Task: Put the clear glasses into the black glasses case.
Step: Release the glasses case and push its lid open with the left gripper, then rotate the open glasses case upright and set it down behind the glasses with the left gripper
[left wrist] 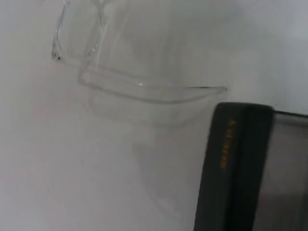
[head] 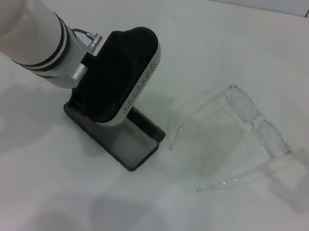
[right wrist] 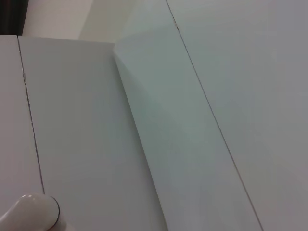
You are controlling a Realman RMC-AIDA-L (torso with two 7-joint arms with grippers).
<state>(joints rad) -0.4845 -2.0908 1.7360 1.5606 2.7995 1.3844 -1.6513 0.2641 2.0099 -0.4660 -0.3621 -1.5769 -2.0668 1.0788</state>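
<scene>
Your left gripper (head: 100, 103) sits low over the black glasses case (head: 136, 148), its dark body covering most of the case in the head view, so you cannot tell how far the jaws are spread or whether they have hold of anything. The case lies on the white bench (head: 261, 50) with its grey-lined interior showing at the near end, which suggests it is already open; the left wrist view shows a black edge with orange lettering, standing close to one clear arm of the spectacles. The clear glasses (head: 257, 125) rest on the bench just to the right of the case, arms unfolded and pointing toward you, one arm tip ending near the case's corner but not touching it. Nothing is in the case yet. The right gripper is out of sight; its wrist camera sees only pale wall panels, so that arm looks parked away from the work. You are most likely at the step of steadying or finishing with the case before the pick. Next you need to go for the glasses, and the thin, see-through frame calls for a careful grip at the bridge or a lens rim.
</scene>
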